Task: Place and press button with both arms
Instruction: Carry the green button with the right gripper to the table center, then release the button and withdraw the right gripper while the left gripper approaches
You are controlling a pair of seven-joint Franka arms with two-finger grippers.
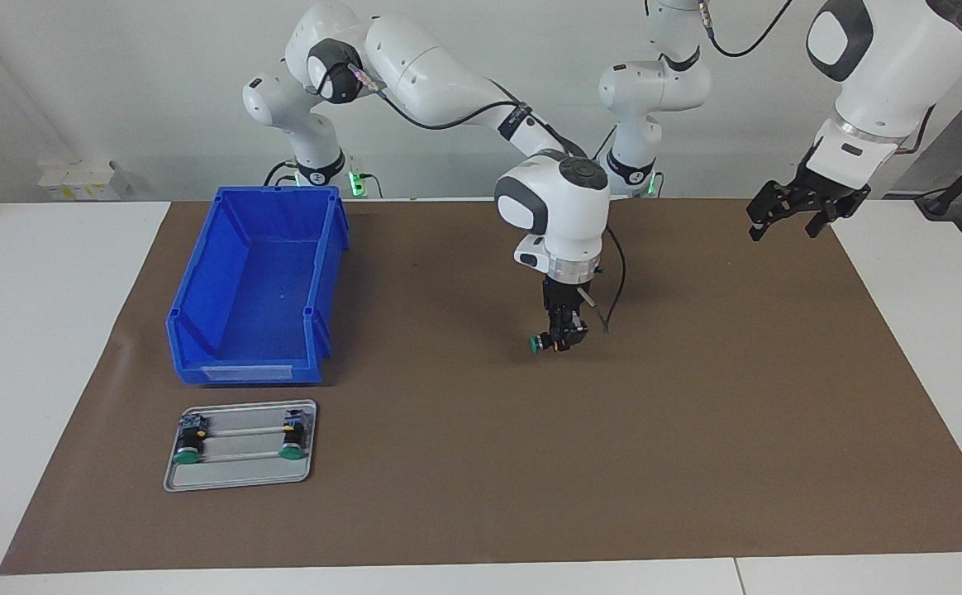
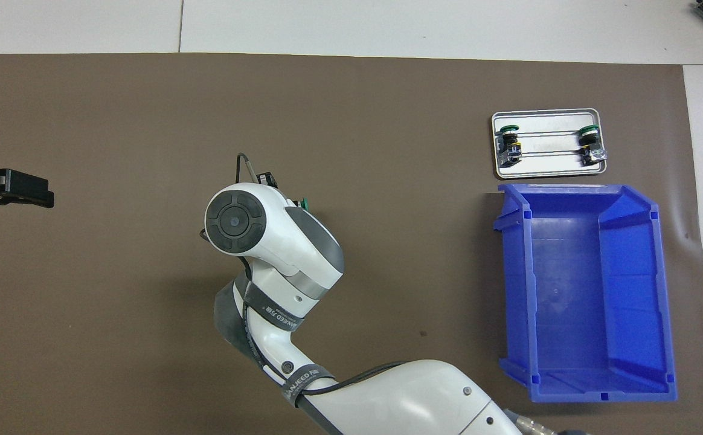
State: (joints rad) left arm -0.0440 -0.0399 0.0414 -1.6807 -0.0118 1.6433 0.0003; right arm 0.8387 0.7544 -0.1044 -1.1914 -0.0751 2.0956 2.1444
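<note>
The right claw [image 1: 561,337] hangs over the middle of the brown mat [image 1: 696,430], clenched on the button [image 1: 540,342], whose green cap juts out sideways toward the right arm's end of the bench [image 1: 51,330]. The button is low over the mat; whether it touches the mat cannot be told. The left claw [image 1: 803,207] waits, released, high over the mat's edge at the left arm's end.

The step in hand looks like the placing. To do it well, the right arm should bring the button down gently until its body rests firmly on the mat, and turn it so the green cap faces up or is otherwise reachable. It should let go only once the button sits steady, as the round body may roll. The left claw then needs a clear path to the cap.

Two more buttons [image 1: 188,450] lie on the grey tray [image 1: 241,479] near the bench's edge farthest from the robots, just beside the blue bin [image 1: 258,289].
</note>
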